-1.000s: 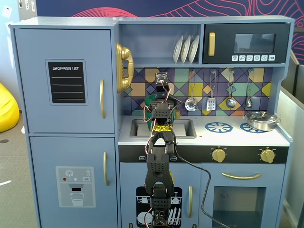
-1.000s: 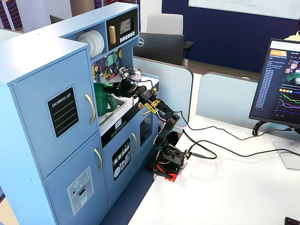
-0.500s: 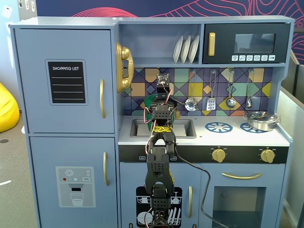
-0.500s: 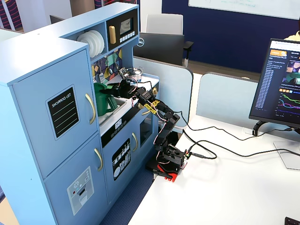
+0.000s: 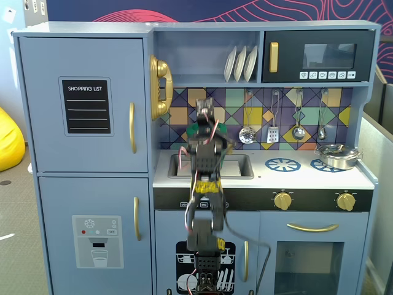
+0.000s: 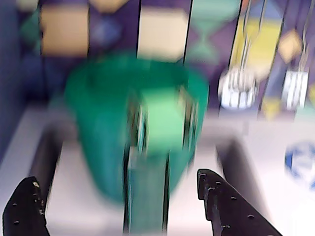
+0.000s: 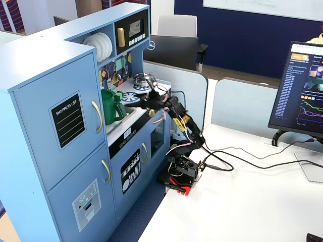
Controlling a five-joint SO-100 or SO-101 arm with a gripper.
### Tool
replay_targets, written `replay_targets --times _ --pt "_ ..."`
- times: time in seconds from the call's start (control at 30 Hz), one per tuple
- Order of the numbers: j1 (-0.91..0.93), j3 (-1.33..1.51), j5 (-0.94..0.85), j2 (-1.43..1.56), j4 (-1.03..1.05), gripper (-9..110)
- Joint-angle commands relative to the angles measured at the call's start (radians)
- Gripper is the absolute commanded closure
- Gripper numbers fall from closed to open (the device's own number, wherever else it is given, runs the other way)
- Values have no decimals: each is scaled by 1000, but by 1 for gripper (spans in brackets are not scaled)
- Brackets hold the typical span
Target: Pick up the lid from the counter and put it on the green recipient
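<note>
The green recipient (image 6: 103, 128) is a tall dark-green pot with a handle strip (image 6: 147, 196) on its front. It fills the middle of the blurred wrist view and seems to stand in the recessed sink. It also shows in a fixed view (image 7: 112, 107), and in the other fixed view only green bits (image 5: 194, 130) peek out behind the arm. My gripper (image 6: 117, 179) is open and empty, just in front of the pot, with one finger (image 6: 24, 209) on each side of the handle strip. It also shows in both fixed views (image 5: 206, 117) (image 7: 143, 103). The lid does not show as a separate thing. The pot's top is too blurred to tell.
The white counter (image 5: 307, 179) carries blue burner rings (image 5: 282, 165) and a silver metal pot (image 5: 336, 157) at the right. Utensils (image 5: 273, 132) hang on the tiled back wall. A shelf with plates (image 5: 241, 63) is overhead. The fridge wall (image 5: 86, 104) is at the left.
</note>
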Motion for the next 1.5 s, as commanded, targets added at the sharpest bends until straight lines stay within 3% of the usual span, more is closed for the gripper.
replay_targets --times 0.0,0.13,0.3,0.43,0.83,1.47 --pt "26 334 23 282 101 69" --pt "26 698 103 436 158 78" --pt "-9 1080 230 485 51 95" --pt "-37 1247 209 532 112 98" --pt "-72 1287 195 604 611 97" --pt "-32 1287 222 604 609 97"
